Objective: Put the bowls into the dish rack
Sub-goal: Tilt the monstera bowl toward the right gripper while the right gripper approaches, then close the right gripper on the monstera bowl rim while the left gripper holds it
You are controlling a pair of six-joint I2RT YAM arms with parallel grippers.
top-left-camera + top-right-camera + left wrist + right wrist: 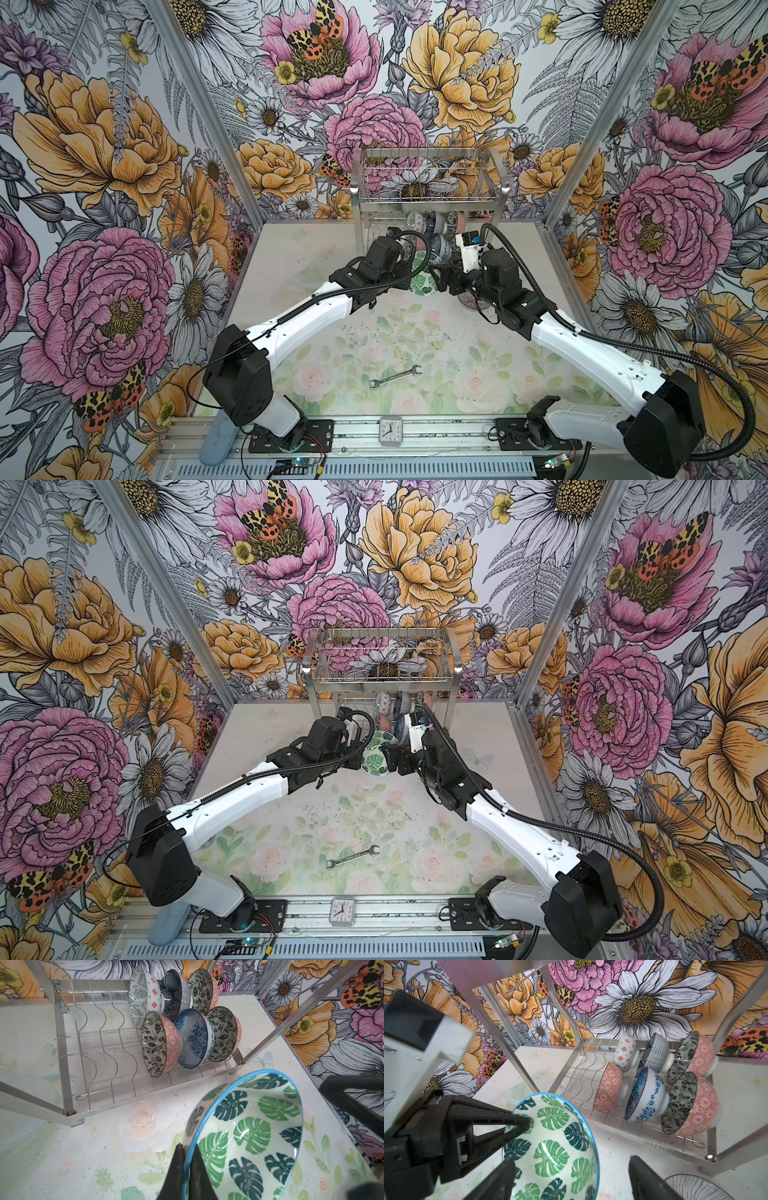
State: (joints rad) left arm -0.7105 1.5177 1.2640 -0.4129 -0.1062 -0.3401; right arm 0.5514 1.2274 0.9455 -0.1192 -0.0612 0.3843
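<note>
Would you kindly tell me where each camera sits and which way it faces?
Both top views: high above the arms' bases, looking down and forward at the dish rack; left arm and right arm show.
Left wrist: on the left arm, facing the rack's lower shelf; left pincer shut on the rim of the green leaf bowl.
Right wrist: on the right arm, facing the same shelf; open right pincer near that bowl.
Shared: both wrist views show six racked bowls.

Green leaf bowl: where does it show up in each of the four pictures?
Top view: bowl mid-picture, between the two arms.
Top view: bowl likewise, between the arms.
Left wrist: bowl in the foreground, rim pinched by the left gripper.
Right wrist: bowl in the foreground, close up.
Shared landmark: the rack behind it.
</note>
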